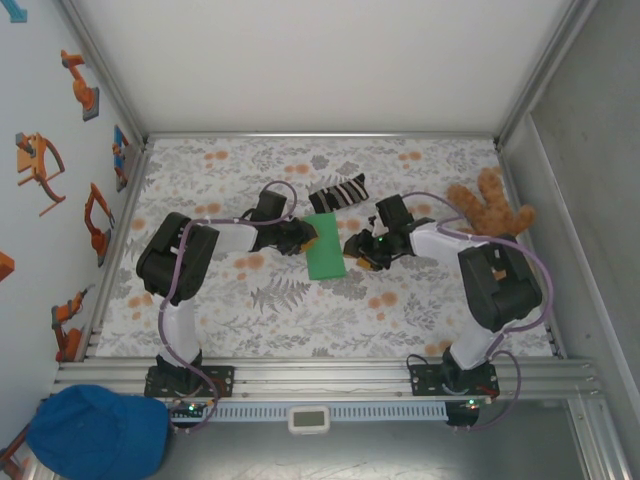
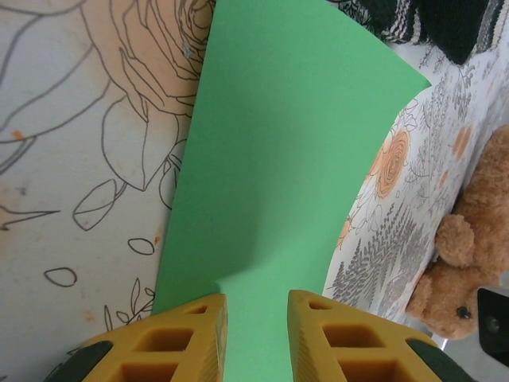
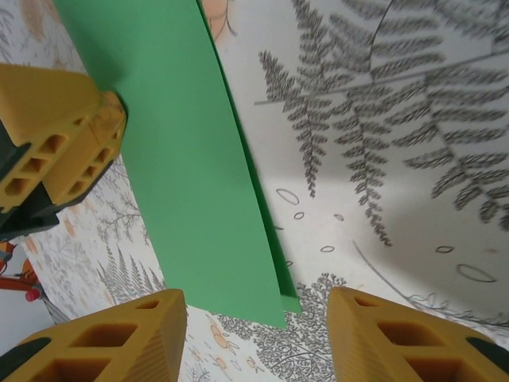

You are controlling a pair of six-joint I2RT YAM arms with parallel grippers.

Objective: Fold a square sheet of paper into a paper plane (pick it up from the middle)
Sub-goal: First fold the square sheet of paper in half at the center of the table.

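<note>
A white-walled enclosure point(image 1: 320, 60) framed in aluminium rail point(image 1: 330, 372) holds a surface point(image 1: 250, 310) covered in a grey-and-orange floral print. Orange robot-arm stickers point(image 1: 40, 165) dot the left wall. The left arm point(image 1: 180, 255) and the right arm point(image 1: 495, 280) bend inward from the near edge, so their jaws face each other across the middle of the surface. A blue cap point(image 1: 95, 432) lies outside the rail, well to the left of the left jaws. A brown teddy bear point(image 1: 490, 212) lies behind the right jaws, well apart from them.

The square sheet of paper point(image 1: 325, 248), bright green, lies between the two sets of jaws and shows a rectangular outline from above. In the right wrist view a second green edge peeks out just under one long side. The left jaws stand narrowly apart, their yellow fingers point(image 2: 191, 342) at the sheet's edge with green showing in the gap; whether they touch it cannot be told. The right jaws stand wide, the sheet's near end between them, gripping nothing. A black-and-white striped sock point(image 1: 338, 192) lies just beyond the sheet, past both sets of jaws.
</note>
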